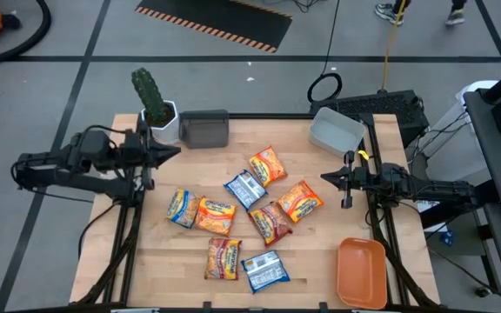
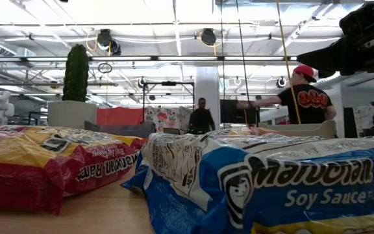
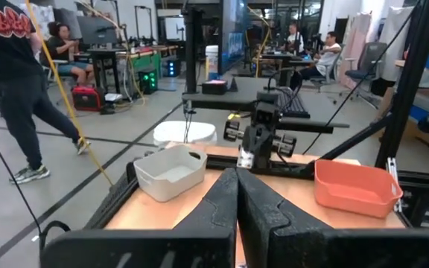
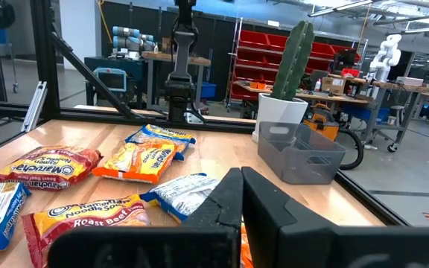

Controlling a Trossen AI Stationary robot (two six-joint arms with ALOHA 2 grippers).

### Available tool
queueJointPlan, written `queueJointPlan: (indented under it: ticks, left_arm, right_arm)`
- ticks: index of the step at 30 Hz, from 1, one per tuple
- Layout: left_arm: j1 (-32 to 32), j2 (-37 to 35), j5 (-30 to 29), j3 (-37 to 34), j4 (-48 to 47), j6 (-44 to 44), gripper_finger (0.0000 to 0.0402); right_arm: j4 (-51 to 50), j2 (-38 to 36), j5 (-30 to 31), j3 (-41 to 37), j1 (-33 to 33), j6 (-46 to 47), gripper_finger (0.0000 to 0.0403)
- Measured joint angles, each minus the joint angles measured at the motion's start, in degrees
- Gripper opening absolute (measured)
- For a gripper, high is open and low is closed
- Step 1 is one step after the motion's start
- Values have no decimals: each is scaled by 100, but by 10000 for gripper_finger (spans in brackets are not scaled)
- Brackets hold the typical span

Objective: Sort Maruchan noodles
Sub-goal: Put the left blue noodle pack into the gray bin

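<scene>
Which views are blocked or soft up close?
Low view: the blue soy sauce packet and red packet fill the frame's bottom, soft up close; ceiling lights glare. Left wrist view: left hand hides the table's middle. Right wrist view: right hand covers some packets.

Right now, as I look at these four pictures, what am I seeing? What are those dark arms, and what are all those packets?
Two robot arms stand at a wooden table. One picture looks straight down, one looks across the tabletop, and two come from cameras on the arms' wrists. The left gripper and right gripper are both shut and hold nothing. Between them lie noodle packets in orange, blue and red. Around them stand a grey bin, a pale bin, an orange tray and a cactus.
</scene>
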Motion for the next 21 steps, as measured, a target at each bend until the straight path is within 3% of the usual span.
queueJointPlan:
  ticks: [21]
  left_arm:
    - [2, 1143, -104, 1875, -118, 38, 3]
  right_arm:
    - [1, 0, 0, 2, -1, 1, 0]
